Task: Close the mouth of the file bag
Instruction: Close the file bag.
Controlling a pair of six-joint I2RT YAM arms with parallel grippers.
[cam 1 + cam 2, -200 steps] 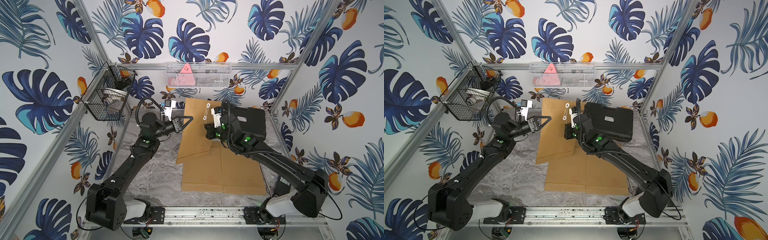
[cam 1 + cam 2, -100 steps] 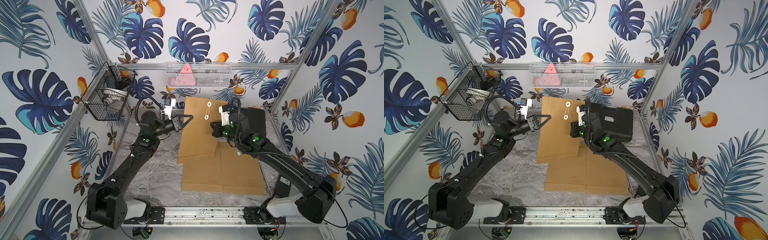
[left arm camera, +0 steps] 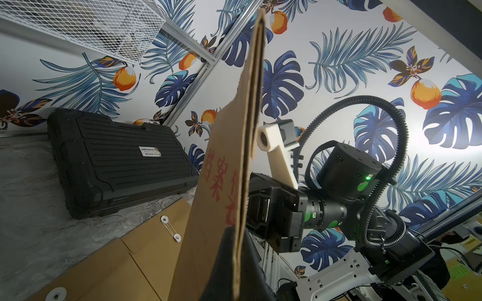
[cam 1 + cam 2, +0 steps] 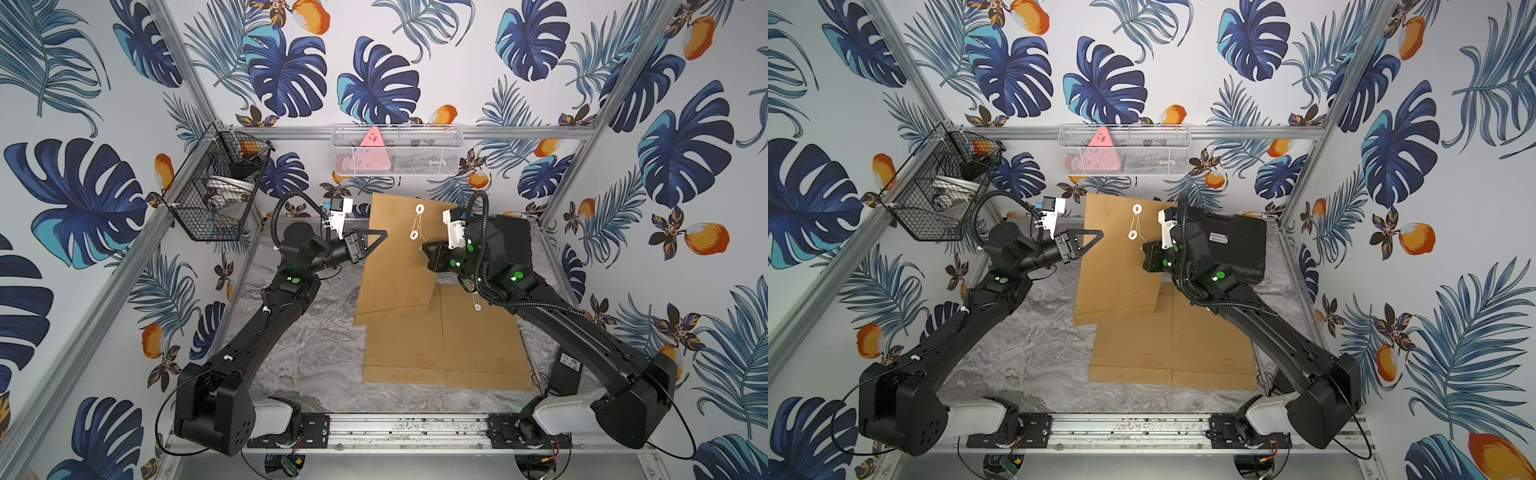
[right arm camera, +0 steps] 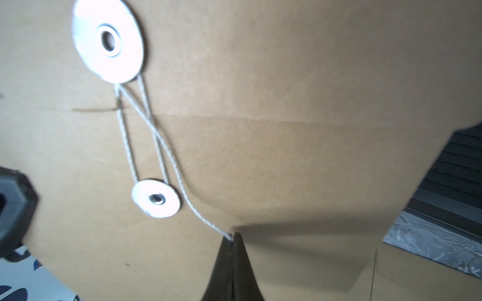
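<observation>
A brown file bag [image 4: 395,266] [image 4: 1115,270] stands tilted up off the table, flap folded down. My left gripper [image 4: 380,237] [image 3: 238,234] is shut on the bag's left edge, which shows edge-on in the left wrist view. Two white discs [image 5: 108,41] [image 5: 155,198] sit on the flap and the body, with a white string [image 5: 167,156] looped between them. From the upper disc the string's free end runs to my right gripper [image 5: 233,238] [image 4: 426,249], which is shut on it close to the bag's face.
More file bags [image 4: 444,336] lie flat on the marble table under the held one. A black case [image 4: 515,232] lies behind my right arm. A black wire basket [image 4: 216,187] and a white mesh basket [image 4: 395,151] hang on the walls.
My right gripper has shifted to the right with the string's end held in it. The bag and my left gripper have hardly moved.
</observation>
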